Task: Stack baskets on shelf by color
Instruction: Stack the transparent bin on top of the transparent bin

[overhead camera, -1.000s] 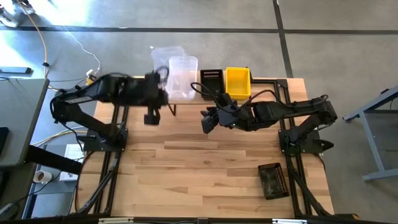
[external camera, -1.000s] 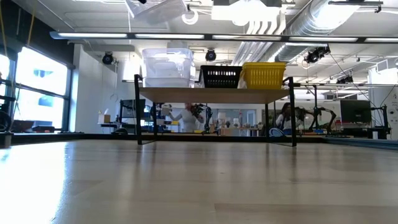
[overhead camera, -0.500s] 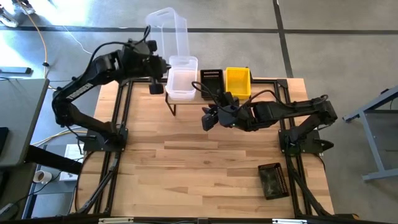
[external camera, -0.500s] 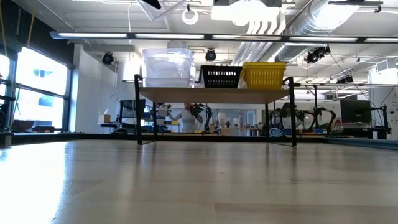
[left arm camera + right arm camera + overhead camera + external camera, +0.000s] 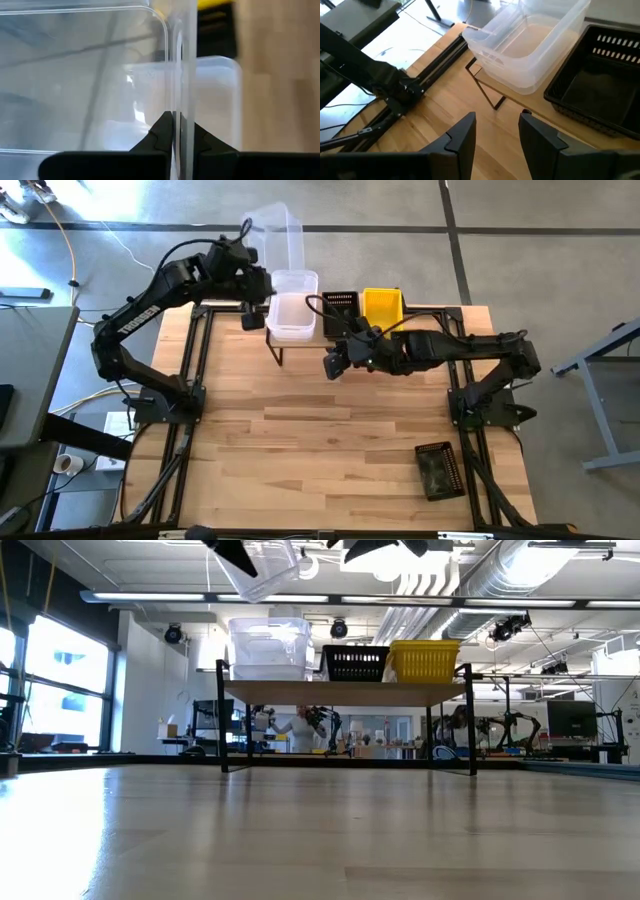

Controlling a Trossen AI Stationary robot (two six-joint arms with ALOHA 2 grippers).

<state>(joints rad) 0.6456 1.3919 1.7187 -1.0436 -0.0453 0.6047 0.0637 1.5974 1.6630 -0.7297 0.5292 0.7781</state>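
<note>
White lettering runs along the left arm and reads "TROSSEN". The left pincer [image 5: 179,134], at the upper left of the high view, is clamped on the thin wall of a clear plastic basket [image 5: 275,232] held above the clear stack [image 5: 292,305] on the light-wood shelf [image 5: 345,692]. Beside that stack sit a black mesh basket [image 5: 339,305] and a yellow basket [image 5: 382,309]; another black basket [image 5: 436,470] lies on the desk [image 5: 300,440] at lower right, and the right pincer [image 5: 495,131] hovers mid-frame, spread apart and empty.

Both arms are matte black, built from jointed tubular links on black bases flanked by black frame rails. The left arm [image 5: 140,330], at 10 o'clock, bears white lettering along its upper link. The right arm [image 5: 470,350], at 3 o'clock, carries a thin black cable looping near its wrist. The right claw [image 5: 497,132] has two flat, angular black fingers [image 5: 462,135].
</note>
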